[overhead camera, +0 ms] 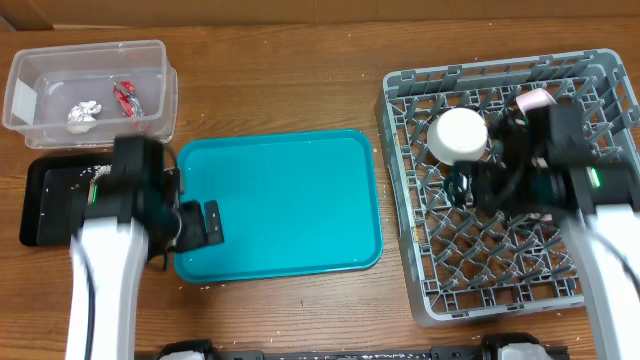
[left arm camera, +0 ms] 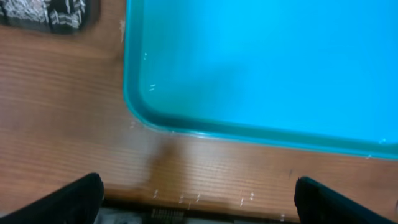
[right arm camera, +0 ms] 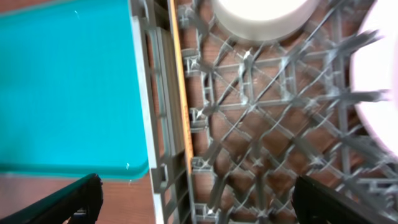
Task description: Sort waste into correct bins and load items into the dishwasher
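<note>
The grey dish rack (overhead camera: 505, 285) sits at the right of the table. A round white vessel (overhead camera: 460, 134) stands bottom up among its pegs near the far left corner; whether it is a bowl or a cup cannot be told. In the right wrist view, the curved edge of a pale pink plate (right arm camera: 380, 74) shows at the right, blurred behind the lattice. A thin pale wooden chopstick (right arm camera: 181, 93) lies along the inside of the rack wall nearest the teal tray (overhead camera: 290, 195).

At the far left corner of the table stands the clear plastic tub (overhead camera: 40, 70). It holds a crumpled silvery-white wrapper (overhead camera: 82, 116) and, just beside it, a small red wrapper (overhead camera: 126, 96). Directly in front of the tub lies the black tray (overhead camera: 45, 205), partly covered by the left arm. White rice bits (overhead camera: 75, 175) are scattered on the visible part of its floor. The teal tray lies between the black tray and the rack, and its surface is bare.

The left gripper (left arm camera: 200, 205) hangs over the table at the teal tray's near left corner. Its fingers are spread wide, with only wood and tray rim between them, and they grasp nothing. The right gripper (right arm camera: 202, 202) hangs over the rack's left side, just in front of the upturned vessel. Its fingers are spread equally wide and also hold nothing.
</note>
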Motion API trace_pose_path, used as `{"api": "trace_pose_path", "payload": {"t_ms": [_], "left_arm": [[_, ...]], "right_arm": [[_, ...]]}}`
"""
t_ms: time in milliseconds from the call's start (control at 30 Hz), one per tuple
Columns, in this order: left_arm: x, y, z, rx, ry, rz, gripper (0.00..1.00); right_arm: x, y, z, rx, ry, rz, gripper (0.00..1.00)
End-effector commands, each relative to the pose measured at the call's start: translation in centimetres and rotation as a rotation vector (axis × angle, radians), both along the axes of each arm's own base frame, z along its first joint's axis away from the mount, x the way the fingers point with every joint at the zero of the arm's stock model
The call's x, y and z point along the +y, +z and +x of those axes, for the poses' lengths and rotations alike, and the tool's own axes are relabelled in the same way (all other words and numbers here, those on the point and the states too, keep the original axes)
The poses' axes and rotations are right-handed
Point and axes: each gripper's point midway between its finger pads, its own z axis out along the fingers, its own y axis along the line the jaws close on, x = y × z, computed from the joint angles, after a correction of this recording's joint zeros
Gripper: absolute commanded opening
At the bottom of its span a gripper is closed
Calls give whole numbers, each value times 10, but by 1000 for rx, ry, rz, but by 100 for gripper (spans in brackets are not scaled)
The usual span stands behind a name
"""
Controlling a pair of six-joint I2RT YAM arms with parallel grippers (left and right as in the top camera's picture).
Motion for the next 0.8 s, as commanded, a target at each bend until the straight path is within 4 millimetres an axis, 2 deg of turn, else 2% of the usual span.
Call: {"api": "trace_pose_path", "payload": {"t_ms": [0, 133, 233, 400, 767], "left_arm": [[-11, 24, -7, -229, -24, -37, 100], [-10, 65, -3, -514, 38, -36, 100], [-11, 89, -7, -649, 34, -28, 100], [-11, 93, -17, -672, 33, -26, 100], [-12, 87, -22, -640, 33, -28, 100]], "right_arm": [[-14, 19, -22, -167, -46, -57, 100], [-15, 36, -44, -287, -52, -53, 100], [-16, 47, -57, -340, -54, -49, 100], [-16, 50, -63, -356, -54, -48, 100], [-16, 50, -63, -353, -54, -48, 100]]}}
